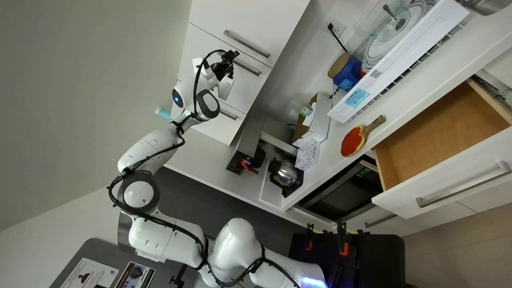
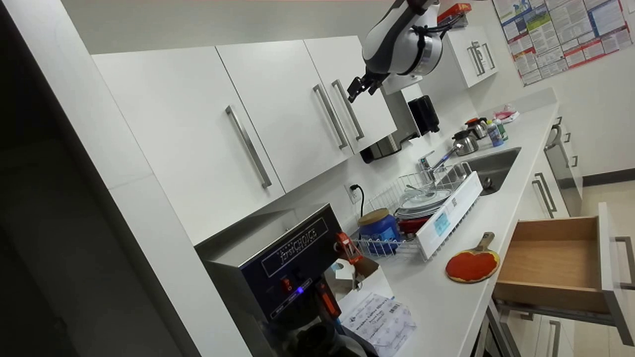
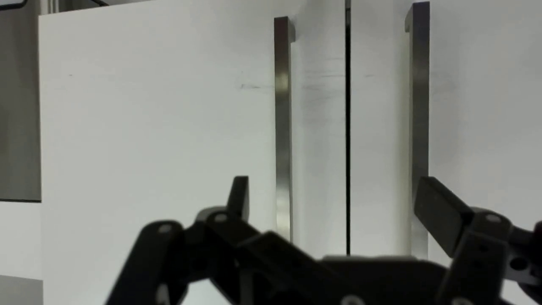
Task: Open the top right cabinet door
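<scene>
The top right cabinet door [image 2: 332,62] is a flat white panel, shut flush with its neighbour. In an exterior view it is the topmost panel [image 1: 248,18]. Its slim metal bar handle [image 2: 349,109] is near the edge beside the middle door; it also shows in the wrist view [image 3: 283,127]. My gripper [image 2: 360,93] is open and empty in front of the two doors. In the wrist view the gripper [image 3: 334,199] has its left finger outside this handle and its right finger overlapping the middle door's handle [image 3: 420,127]. I cannot tell the exact distance to the handles.
The middle cabinet door [image 2: 283,109] is shut beside it. Below are a dish rack [image 2: 382,243], a blue jar [image 2: 379,230], a coffee machine [image 2: 278,267] and a red paddle [image 2: 471,267]. A drawer [image 2: 550,253] stands open under the counter.
</scene>
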You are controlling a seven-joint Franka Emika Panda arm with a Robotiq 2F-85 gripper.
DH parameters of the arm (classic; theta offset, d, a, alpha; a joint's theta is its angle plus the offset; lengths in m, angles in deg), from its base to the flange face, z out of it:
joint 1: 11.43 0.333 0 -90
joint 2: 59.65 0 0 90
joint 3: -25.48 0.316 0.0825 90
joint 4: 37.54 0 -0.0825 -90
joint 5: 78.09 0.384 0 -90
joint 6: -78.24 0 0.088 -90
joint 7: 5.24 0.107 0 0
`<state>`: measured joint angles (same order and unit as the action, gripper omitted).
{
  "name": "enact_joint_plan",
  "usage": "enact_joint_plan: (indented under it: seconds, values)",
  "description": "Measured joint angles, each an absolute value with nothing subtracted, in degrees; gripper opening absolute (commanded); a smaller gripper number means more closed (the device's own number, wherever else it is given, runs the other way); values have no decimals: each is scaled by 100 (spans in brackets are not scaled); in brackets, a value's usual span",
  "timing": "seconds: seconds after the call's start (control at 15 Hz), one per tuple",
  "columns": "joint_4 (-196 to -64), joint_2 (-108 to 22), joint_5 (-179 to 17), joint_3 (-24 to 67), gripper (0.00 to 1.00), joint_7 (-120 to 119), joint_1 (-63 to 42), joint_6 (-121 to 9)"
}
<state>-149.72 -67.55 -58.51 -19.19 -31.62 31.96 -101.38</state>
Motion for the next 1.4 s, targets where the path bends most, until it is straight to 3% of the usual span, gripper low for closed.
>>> enact_joint_plan:
  seconds: [0.53,1.4]
  values:
    - [-14467,-6370,-4814,-2968,100,-4110,4154,-10080]
    - [-14102,-5848,-1834,-3823,100,-6564,4876,-9680]
